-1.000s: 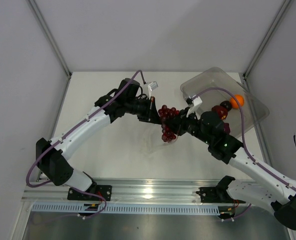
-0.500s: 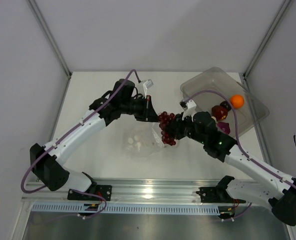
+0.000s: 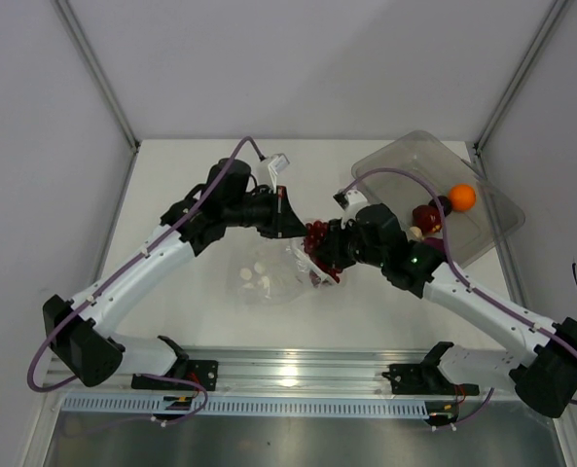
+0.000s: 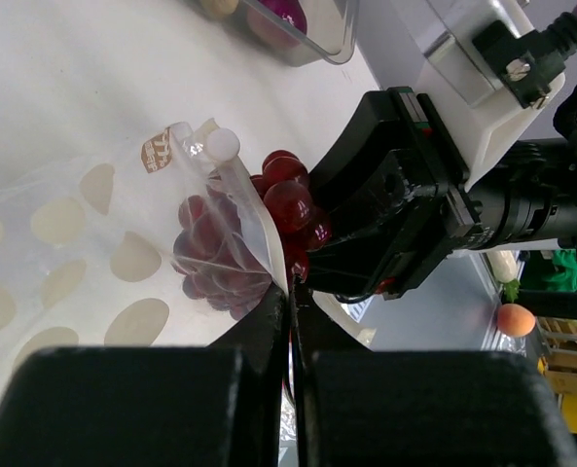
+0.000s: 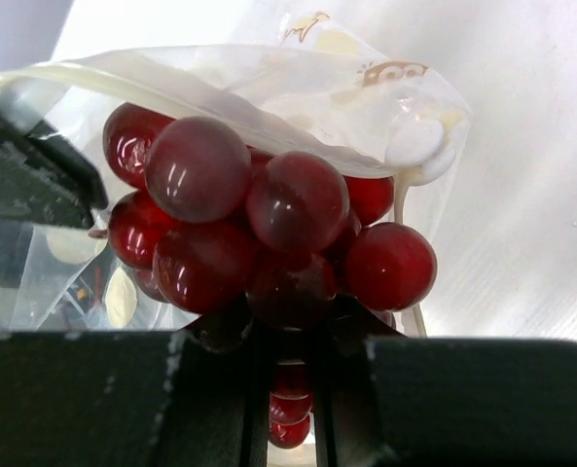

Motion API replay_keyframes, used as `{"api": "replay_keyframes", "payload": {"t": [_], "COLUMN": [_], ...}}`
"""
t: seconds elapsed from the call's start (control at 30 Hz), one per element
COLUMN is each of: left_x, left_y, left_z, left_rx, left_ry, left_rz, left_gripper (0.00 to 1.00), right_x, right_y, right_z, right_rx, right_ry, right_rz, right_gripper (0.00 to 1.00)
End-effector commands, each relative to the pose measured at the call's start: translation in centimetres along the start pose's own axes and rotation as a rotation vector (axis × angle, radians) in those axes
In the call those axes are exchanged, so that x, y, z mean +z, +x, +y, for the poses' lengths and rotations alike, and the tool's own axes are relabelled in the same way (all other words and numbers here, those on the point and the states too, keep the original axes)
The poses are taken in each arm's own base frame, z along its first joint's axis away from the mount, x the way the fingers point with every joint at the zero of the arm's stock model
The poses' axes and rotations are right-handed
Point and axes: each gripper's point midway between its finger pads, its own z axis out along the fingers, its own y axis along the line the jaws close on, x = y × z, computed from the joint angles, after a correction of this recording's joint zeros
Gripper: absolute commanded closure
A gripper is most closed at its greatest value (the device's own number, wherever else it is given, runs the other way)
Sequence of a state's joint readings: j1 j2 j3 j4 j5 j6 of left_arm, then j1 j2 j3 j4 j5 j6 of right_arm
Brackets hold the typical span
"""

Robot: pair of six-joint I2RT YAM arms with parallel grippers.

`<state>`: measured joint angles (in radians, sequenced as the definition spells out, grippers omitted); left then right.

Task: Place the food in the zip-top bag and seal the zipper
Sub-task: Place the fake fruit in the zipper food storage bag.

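Straddling the mouth of the zip-top bag (image 4: 93, 243), the bunch of dark red grapes (image 5: 259, 224) sits partly inside the clear pouch, which is held up above the white table (image 3: 366, 311) between the two arms. The right gripper (image 5: 288, 331) is clamped on the bunch, its fingers drawn close together around the fruit. The left gripper (image 4: 290, 321) pinches the bag's mouth edge, fingers pressed tight on the thin film. A small brown printed mark (image 4: 156, 149) near the bag's corner is too small to read. The orange ball (image 3: 462, 197) rests in the clear bin (image 3: 405, 161) at far right.
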<state>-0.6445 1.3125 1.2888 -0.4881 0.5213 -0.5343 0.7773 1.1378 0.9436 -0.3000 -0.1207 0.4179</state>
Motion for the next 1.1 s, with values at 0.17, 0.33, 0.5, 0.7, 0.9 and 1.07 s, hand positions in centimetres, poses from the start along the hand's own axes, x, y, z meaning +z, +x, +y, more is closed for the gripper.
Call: {"api": "replay_keyframes", "payload": {"t": [0.17, 0.33, 0.5, 0.7, 0.9, 1.07], "left_x": [-1.4, -1.0, -0.1, 0.2, -0.3, -1.1], "left_y": [-1.5, -1.4, -1.7, -2.1, -0.4, -0.1], "left_z": [-0.5, 1.4, 2.5, 1.6, 0.2, -0.2], "left_rx": [0.043, 0.031, 0.023, 0.02, 0.002, 0.008], "left_ry": [-0.019, -0.112, -0.143, -0.094, -0.003, -0.002], "left_rz": [-0.09, -0.069, -0.056, -0.046, -0.016, -0.021], "left_gripper": [1.0, 0.99, 0.99, 1.0, 1.0, 0.99], "right_x": [0.4, -0.4, -1.9, -2.1, 0.1, 1.1], "right_y": [-0.6, 1.1, 2.6, 3.3, 1.6, 0.5], "right_z": [0.3, 0.9, 1.1, 0.8, 0.9, 1.1], "right_rx": [-0.038, -0.203, -0.275, -0.278, -0.224, -0.185], "right_ry": [0.05, 0.05, 0.028, 0.031, 0.077, 0.114], "right_rz": [0.092, 0.118, 0.127, 0.152, 0.162, 0.165], "right_gripper": [0.83, 0.83, 0.83, 0.81, 0.64, 0.31]}}
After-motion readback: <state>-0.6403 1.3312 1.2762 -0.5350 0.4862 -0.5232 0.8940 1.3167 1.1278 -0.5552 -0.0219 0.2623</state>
